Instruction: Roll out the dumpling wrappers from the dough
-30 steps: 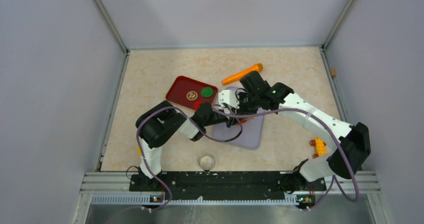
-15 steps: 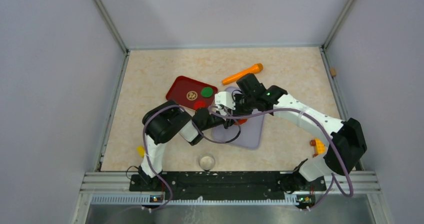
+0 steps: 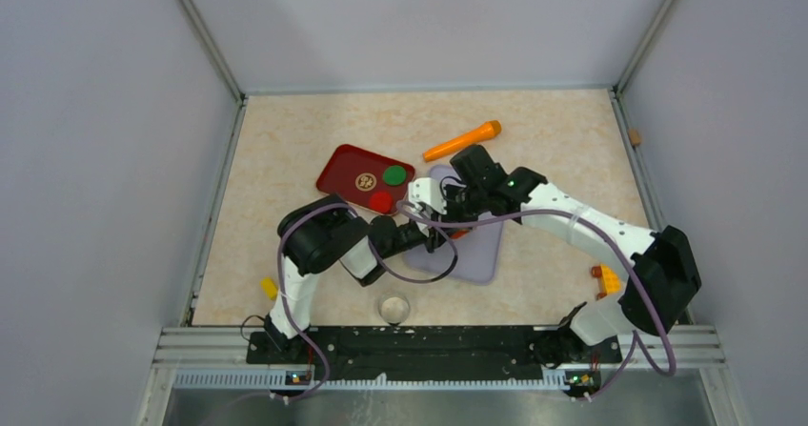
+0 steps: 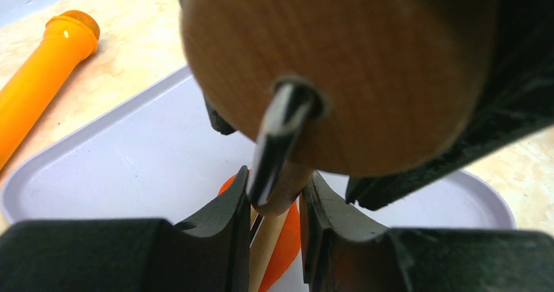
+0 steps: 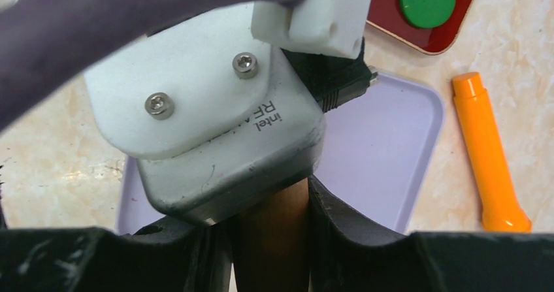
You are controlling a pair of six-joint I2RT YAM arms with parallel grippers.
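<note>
A wooden rolling pin is held over the lavender tray by both arms. My left gripper is shut on one of its handles, with the roller's end face and metal axle filling the left wrist view. The right gripper is shut on the roller's body. Flattened orange dough lies on the tray under the left fingers. In the top view the grippers meet near the tray's far left. A red-orange dumpling wrapper lies on the red tray.
A green disc and a brown patterned disc share the red tray. An orange cylinder tool lies behind the lavender tray. A clear cup stands near the front edge. Orange-yellow blocks sit at the right, and a small yellow piece at the left.
Both grippers and the pin have shifted slightly left and nearer over the tray. The left arm's elbow has swung right. The red-orange disc on the red tray is now uncovered.
</note>
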